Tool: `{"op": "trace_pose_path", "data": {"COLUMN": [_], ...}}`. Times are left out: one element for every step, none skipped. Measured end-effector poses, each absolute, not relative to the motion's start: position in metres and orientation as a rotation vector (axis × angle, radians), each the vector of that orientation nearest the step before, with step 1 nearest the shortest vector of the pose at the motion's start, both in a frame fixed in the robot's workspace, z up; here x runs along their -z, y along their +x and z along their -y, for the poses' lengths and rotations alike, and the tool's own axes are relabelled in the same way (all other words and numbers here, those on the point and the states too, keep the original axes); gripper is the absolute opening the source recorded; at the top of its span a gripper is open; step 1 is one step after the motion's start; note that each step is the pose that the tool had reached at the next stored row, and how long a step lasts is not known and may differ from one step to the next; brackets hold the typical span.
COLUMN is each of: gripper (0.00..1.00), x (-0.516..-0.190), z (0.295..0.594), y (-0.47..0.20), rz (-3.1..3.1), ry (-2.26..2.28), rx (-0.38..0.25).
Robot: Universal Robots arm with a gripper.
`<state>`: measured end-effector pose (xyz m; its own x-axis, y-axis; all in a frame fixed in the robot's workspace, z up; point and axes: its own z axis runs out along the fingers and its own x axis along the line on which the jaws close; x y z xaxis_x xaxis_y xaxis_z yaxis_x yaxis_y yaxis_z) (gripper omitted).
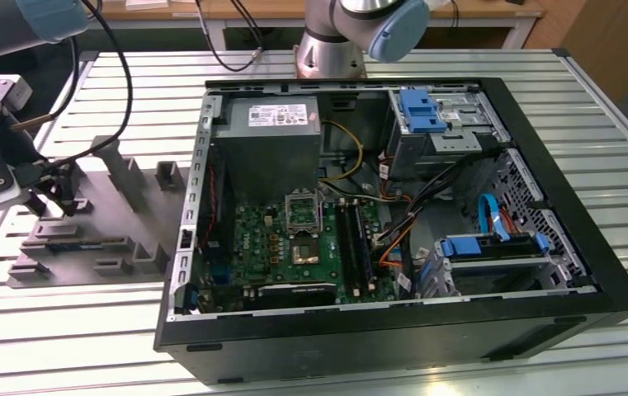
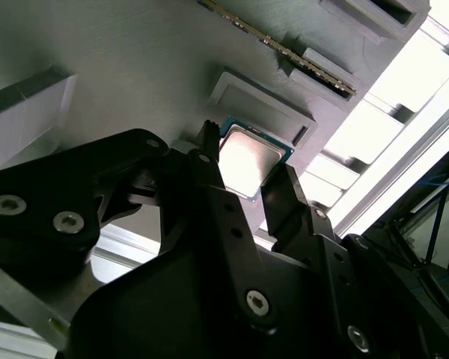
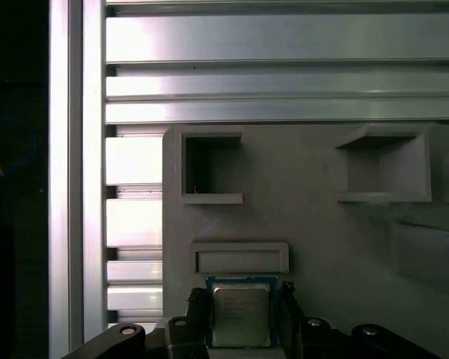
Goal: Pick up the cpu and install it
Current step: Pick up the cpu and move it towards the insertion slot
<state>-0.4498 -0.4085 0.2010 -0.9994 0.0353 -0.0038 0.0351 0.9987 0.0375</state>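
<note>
The cpu (image 3: 241, 314) is a small square chip with a silvery top; it sits between my two black fingertips over the grey holder plate (image 3: 322, 224). In the second wrist view the cpu (image 2: 248, 155) has a finger (image 2: 209, 161) against one edge and the other finger against the opposite edge. My gripper (image 1: 55, 202) hangs over that grey plate (image 1: 93, 223) at the exterior view's left, well apart from the black computer case (image 1: 611, 289). Inside the case the green motherboard's socket (image 1: 306, 250) lies bare, with its silver frame (image 1: 303, 210) raised behind it.
The grey plate carries raised blocks (image 1: 126, 177) and pockets (image 3: 209, 168), and a memory stick (image 2: 284, 48) lies in one slot. Slatted aluminium table (image 1: 72, 330) runs under everything. Another arm's base (image 1: 330, 49) stands behind the case. Cables and blue drive bays (image 1: 490, 247) crowd the case's right side.
</note>
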Motion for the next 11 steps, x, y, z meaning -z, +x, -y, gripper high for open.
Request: {"op": "trace_pose_path", "data": {"gripper": [0.47,0.47,0.47,0.47,0.47,0.47,0.47,0.47,0.47,0.47,0.47], "x": [-0.2010,-0.2012,-0.2014,-0.2017,-0.2020,-0.2023,-0.2028,-0.2034,-0.2036,-0.2038,-0.2039], "z": [0.4085,0.4085,0.4085,0.4085,0.4086,0.4085,0.4085,0.4086,0.4085,0.4085,0.4085], "y": [-0.4498,-0.4498,-0.4498,-0.4498,-0.4498,-0.4498,-0.4498,-0.4499,-0.4498,-0.4498,-0.4498], "rz": [-3.136,-3.136,-3.136,-3.136,-3.136,-3.136,-3.136,-3.136,-3.136,-3.136,-3.136], "ry": [0.055,0.055,0.055,0.055,0.055,0.055,0.055,0.055,0.055,0.055,0.055], "rx": [-0.059,-0.059,-0.059,-0.059,-0.059,-0.059,-0.058,-0.058,-0.059,-0.059,-0.059]}}
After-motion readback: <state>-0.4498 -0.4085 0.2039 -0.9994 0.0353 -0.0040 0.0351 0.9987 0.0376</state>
